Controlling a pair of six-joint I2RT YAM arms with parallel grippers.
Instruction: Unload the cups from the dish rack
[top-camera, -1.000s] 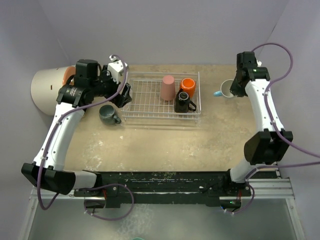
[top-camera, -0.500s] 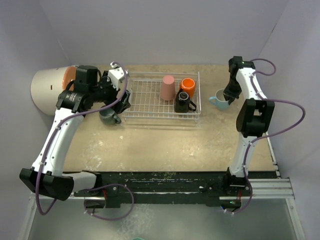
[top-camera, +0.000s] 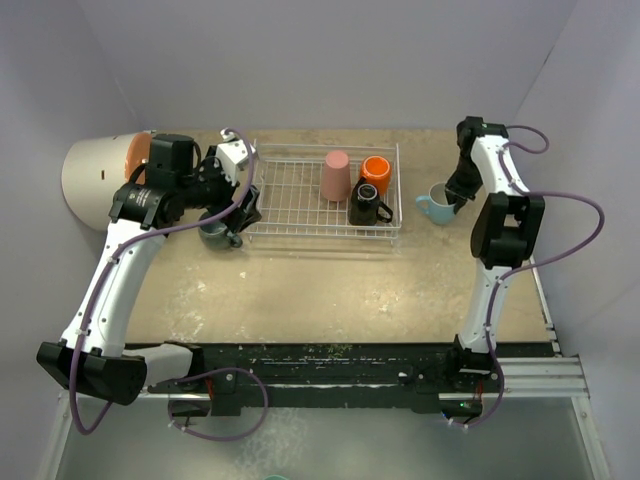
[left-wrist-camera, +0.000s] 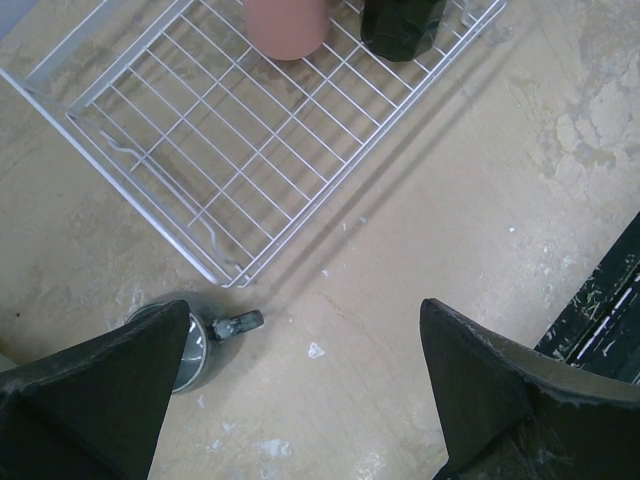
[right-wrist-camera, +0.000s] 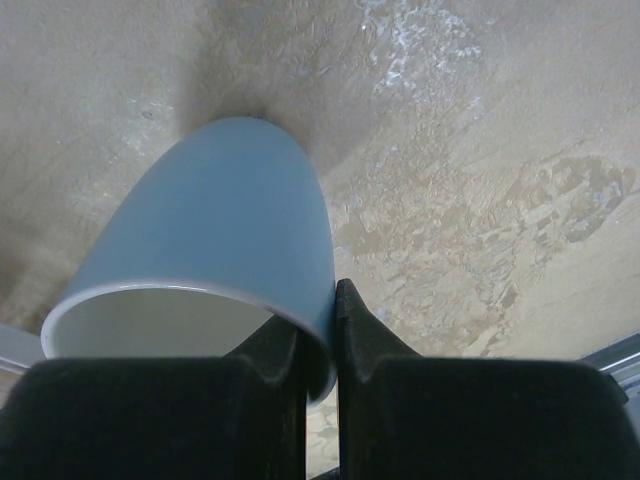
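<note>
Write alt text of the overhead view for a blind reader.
A white wire dish rack holds a pink tumbler, an orange mug and a black mug. The right pincer grips the rim of a light blue mug beside the rack's right end; the left pincer hangs open over a grey-teal mug at its left end.

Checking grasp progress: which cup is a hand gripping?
The light blue ceramic mug, its rim pinched in the right hand; the left hand is open, empty.

Dish rack (top-camera: 285, 200) holding three cups (top-camera: 337, 175), two outside
</note>
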